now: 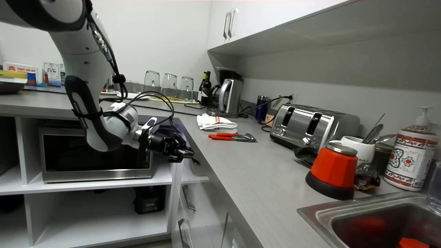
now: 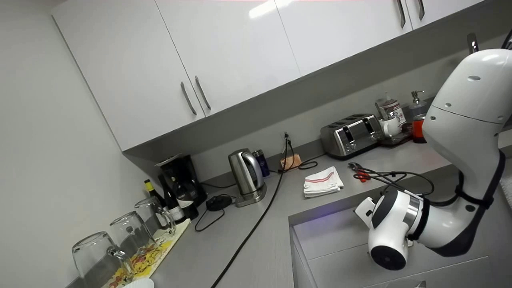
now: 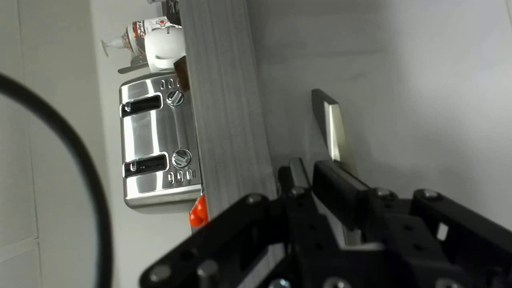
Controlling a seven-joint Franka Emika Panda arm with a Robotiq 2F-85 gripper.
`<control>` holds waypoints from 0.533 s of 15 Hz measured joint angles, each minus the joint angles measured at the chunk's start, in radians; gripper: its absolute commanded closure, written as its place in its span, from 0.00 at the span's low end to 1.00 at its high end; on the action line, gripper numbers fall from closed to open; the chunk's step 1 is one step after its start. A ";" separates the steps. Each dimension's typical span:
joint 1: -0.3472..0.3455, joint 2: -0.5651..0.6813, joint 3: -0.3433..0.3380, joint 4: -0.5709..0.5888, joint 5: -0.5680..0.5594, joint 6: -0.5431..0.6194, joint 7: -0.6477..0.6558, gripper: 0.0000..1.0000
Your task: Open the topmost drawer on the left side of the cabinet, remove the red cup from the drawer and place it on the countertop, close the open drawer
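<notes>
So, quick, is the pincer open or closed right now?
Pincer: jaws nearly together by the silver handle; whether they're gripping it can't be told.

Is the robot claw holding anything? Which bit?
I can't tell: in the wrist view the gripper covers part of the silver bar handle, so any grip there is hidden.

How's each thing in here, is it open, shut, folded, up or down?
Topmost drawer: shut
Hand: by drawer handle, fingers nearly together, can't tell if gripping
Microwave: shut
Upper cupboards: shut
Dish towel: folded
Kettle: upright on its base
Toaster: both levers up
Glass mugs: standing in a row
</notes>
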 measured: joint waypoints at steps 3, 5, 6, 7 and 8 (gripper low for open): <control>0.001 0.018 -0.001 0.022 0.011 0.000 -0.006 0.40; 0.000 0.036 -0.002 0.039 0.013 0.001 -0.009 0.26; -0.001 0.044 -0.002 0.046 0.013 0.003 -0.010 0.19; -0.002 0.052 -0.002 0.054 0.014 0.004 -0.011 0.11; -0.003 0.061 -0.002 0.062 0.016 0.005 -0.012 0.04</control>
